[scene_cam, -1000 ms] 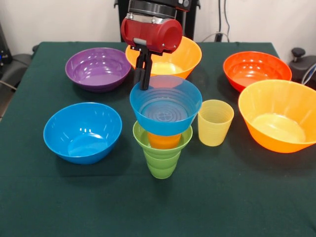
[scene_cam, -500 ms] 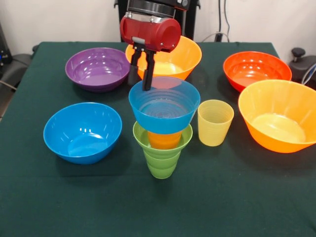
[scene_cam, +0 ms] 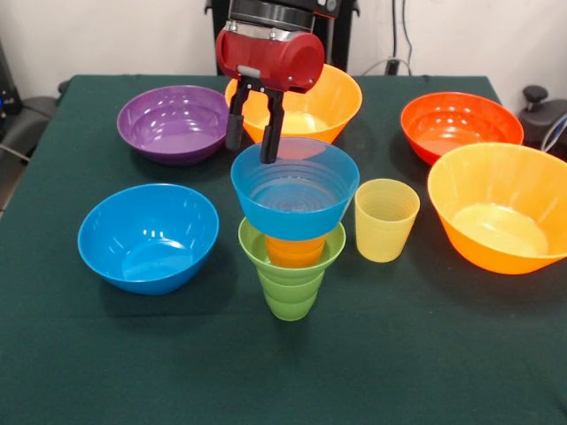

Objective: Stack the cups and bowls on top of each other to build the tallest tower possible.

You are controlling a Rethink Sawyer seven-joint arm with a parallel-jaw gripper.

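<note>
In the front view, my gripper (scene_cam: 253,140) hangs over the far rim of the translucent blue bowl (scene_cam: 295,188), with my two black fingers apart, one on each side of that rim. They hold nothing, I think, though the near finger may touch the plastic. The bowl sits on top of the tower (scene_cam: 292,239): green ribbed cup (scene_cam: 289,292) at the bottom, orange cup (scene_cam: 294,251) inside, so each piece nests and stays centred. All pieces are glossy, thin plastic. The pale yellow cup (scene_cam: 385,219) stands just beside the tower, free to take. The green table cloth (scene_cam: 443,354) looks soft and matte.
</note>
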